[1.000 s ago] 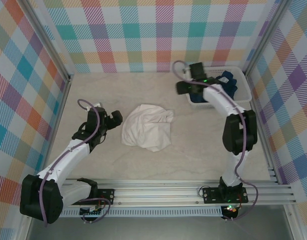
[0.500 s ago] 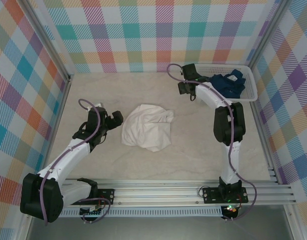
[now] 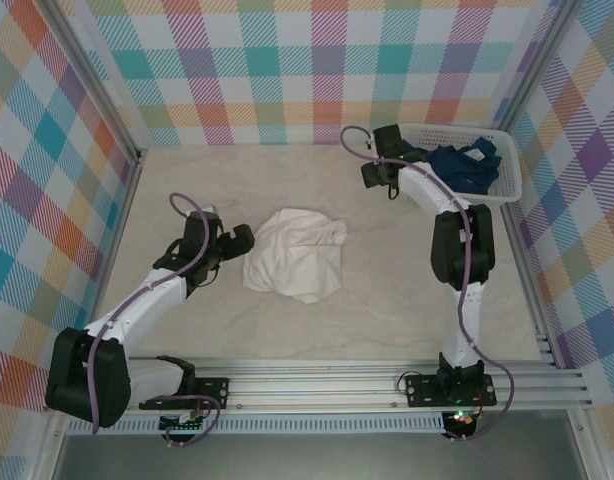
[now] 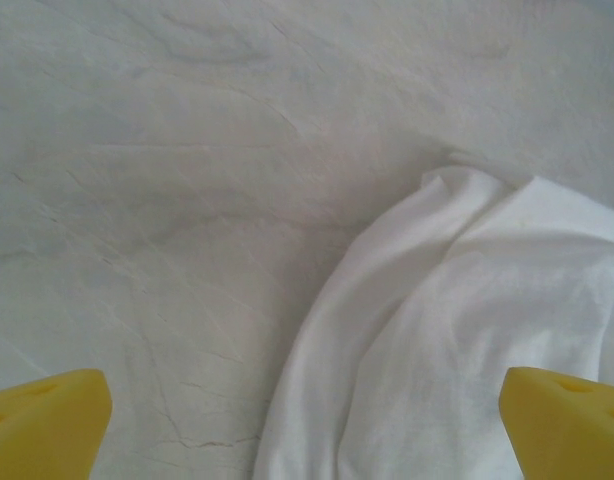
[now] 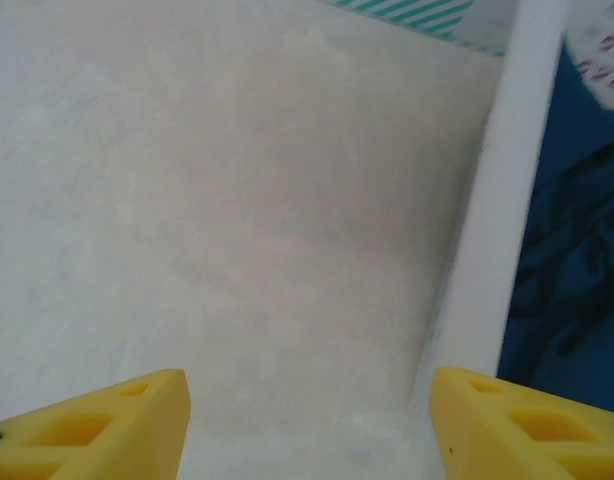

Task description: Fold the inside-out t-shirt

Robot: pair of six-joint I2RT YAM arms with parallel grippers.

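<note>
The inside-out t-shirt (image 3: pixel 295 253) lies crumpled in a white heap on the middle of the table. My left gripper (image 3: pixel 241 238) hangs open just off its left edge. In the left wrist view the shirt (image 4: pixel 467 330) fills the lower right, and its rounded edge runs between the open fingers of the left gripper (image 4: pixel 307 430), one yellow fingertip (image 4: pixel 47 425) over bare table and the other over cloth. My right gripper (image 3: pixel 379 181) is open at the back, beside the basket's left end. In the right wrist view only table lies between the fingers of the right gripper (image 5: pixel 312 430).
A white basket (image 3: pixel 508 175) holding a dark blue garment (image 3: pixel 465 166) stands at the back right corner. Its rim (image 5: pixel 492 220) and the blue cloth (image 5: pixel 577 250) sit just right of my right fingertips. Plaid walls enclose the table on three sides.
The basket has slid back and to the right into the corner. My right gripper has left it and now sits at its left end. My left gripper has edged right, up to the shirt.
</note>
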